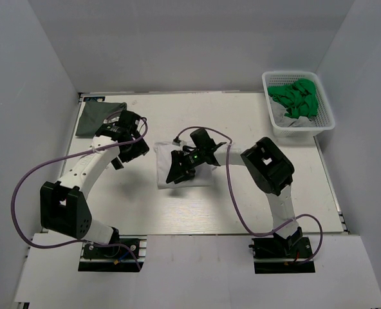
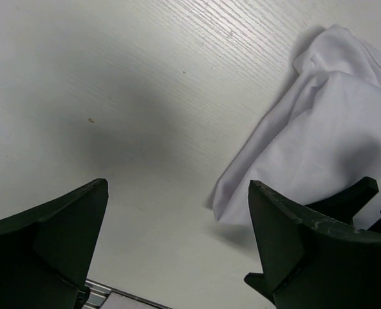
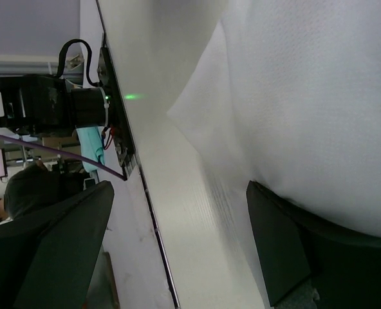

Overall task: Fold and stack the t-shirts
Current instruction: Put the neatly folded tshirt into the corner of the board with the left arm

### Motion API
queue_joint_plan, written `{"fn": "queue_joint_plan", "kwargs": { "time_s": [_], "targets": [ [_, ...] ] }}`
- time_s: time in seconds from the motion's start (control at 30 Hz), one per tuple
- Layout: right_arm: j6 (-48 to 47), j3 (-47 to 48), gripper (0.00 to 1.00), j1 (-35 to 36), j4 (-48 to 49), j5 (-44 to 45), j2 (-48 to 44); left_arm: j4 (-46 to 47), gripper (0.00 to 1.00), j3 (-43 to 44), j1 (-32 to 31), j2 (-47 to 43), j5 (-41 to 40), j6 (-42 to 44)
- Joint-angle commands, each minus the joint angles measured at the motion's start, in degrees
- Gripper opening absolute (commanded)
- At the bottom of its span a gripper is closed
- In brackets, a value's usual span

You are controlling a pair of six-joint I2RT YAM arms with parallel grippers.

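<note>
**Jaws Spread Wide, Gripping Nothing**

Jaws stand fully apart on both grippers, and neither one grips cloth. The left gripper (image 1: pixel 134 149) hangs over bare table (image 1: pixel 255 119) just to the left of the white t-shirt (image 1: pixel 203 178). Its wrist camera shows the two dark fingers (image 2: pixel 55 238) wide apart above pale wood grain, with a rumpled corner of the white t-shirt (image 2: pixel 325 129) lying close beside the right-hand finger.

The right gripper (image 1: pixel 177 168) sits over the near left part of the same shirt. From its wrist view, one finger (image 3: pixel 300 244) lies low against the white t-shirt (image 3: pixel 306 96), though the picture does not show whether it touches. The other finger (image 3: pixel 55 251) is raised above the shirt.

The white t-shirt itself lies in a rough rectangle, mostly flat, with folds along its left side. The dark grey-green t-shirt (image 1: pixel 94 117) rests folded well to the far left of the white one, beyond the left gripper and near the table's back corner. Well to the far right of the white shirt stands a white mesh basket (image 1: pixel 326 122) holding bright green cloth (image 1: pixel 297 96).
</note>
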Motion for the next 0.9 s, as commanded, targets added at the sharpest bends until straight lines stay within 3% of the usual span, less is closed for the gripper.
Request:
{"fn": "queue_joint_plan", "kwargs": {
  "time_s": [0.0, 0.17, 0.4, 0.53, 0.73, 0.87],
  "targets": [
    [-2.6, 1.2, 0.90, 0.2, -0.7, 2.5, 0.0, 3.3, 1.00, 0.9, 0.1, -2.2, 3.2, 2.2],
    [-2.0, 1.9, 0.90, -0.6, -1.9, 3.3, -10.4, 13.4, 1.00, -3.3, -1.1, -3.4, 12.3, 11.8],
    [4.8, -0.5, 0.90, -5.6, -0.7, 2.4, -24.8, 25.2, 1.00, -7.8, -2.1, 1.3, 15.8, 12.1],
    [3.5, -1.8, 0.90, -9.6, -4.4, 3.1, -30.9, 31.6, 1.00, -8.9, -3.6, 5.7, 17.6, 14.1],
    [1.6, -5.6, 0.90, -13.4, -9.3, 5.9, -36.7, 32.1, 1.00, -6.6, -6.4, 14.7, 15.0, 15.7],
    [1.1, -6.5, 0.90, -15.8, -10.2, 6.2, -38.9, 31.5, 0.94, -8.8, -8.4, 17.1, 13.0, 14.4]
  ]
}}
